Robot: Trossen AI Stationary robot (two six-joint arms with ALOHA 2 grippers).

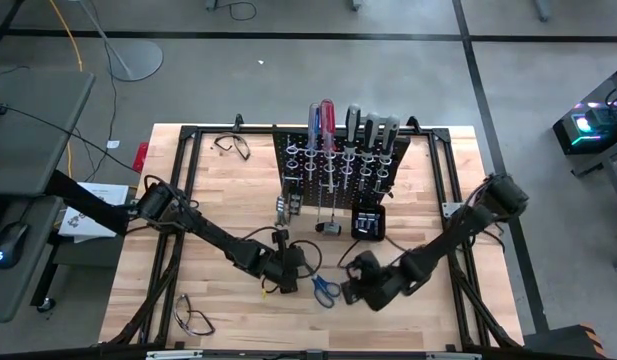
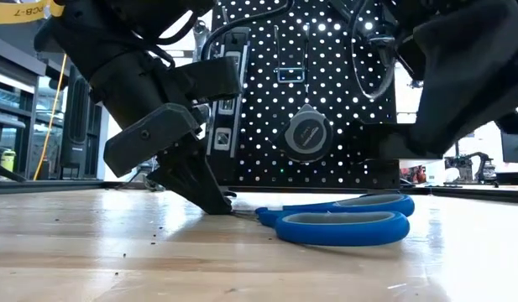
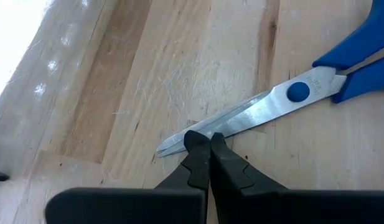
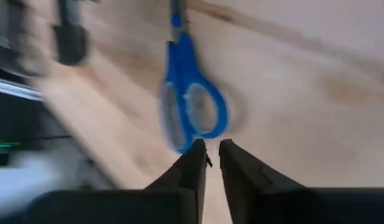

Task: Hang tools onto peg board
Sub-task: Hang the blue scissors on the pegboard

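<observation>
Left hand (image 3: 208, 142), fingers closed and empty, presses on the blue-handled scissors' (image 3: 291, 93) blades; right hand (image 4: 212, 148), slightly parted, sits by their handles.

Both arms low over the scissors, one at each end.

The left gripper (image 3: 209, 138) is pressed tip-down at the blade end of the scissors (image 3: 285, 99), its two fingers closed tight against each other, its arm stretched in from the table's left side with the wrist angled steeply down. The right gripper (image 4: 212, 146) sits just behind the handle loops, its fingers parted by a narrow gap and holding nothing, its arm bent in from the right.
</observation>
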